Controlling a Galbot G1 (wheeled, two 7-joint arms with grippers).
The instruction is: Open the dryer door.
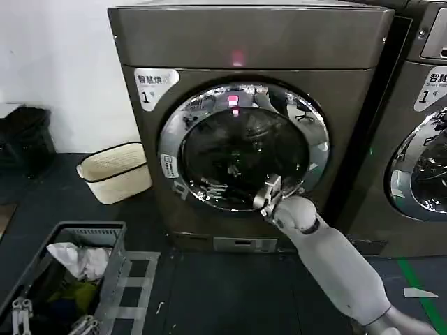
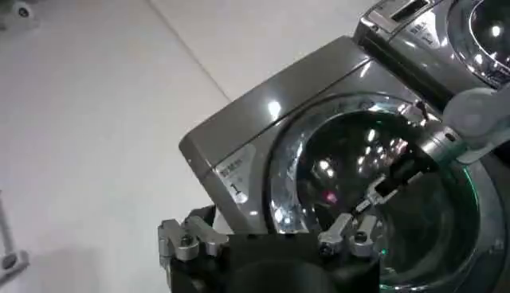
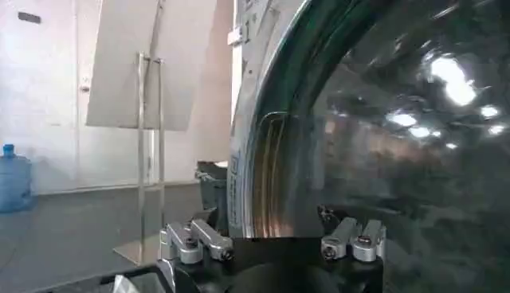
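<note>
Where head view hides it, right claw (image 3: 271,239) agape beside dryer door (image 3: 382,135).

It looked like a laundry room. Two grey front-loading machines (image 1: 251,125) stood side by side on a dark floor (image 1: 230,293), each with a chrome-ringed porthole door (image 1: 243,146) and a numbered label. A cream laundry basket (image 1: 115,172) and a grey crate of clothes (image 1: 77,269) sat nearby.

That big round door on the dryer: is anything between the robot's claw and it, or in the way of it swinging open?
Nothing visible. The right gripper is already up against the dryer door at its lower chrome ring, and the dark floor in front is bare.
</note>
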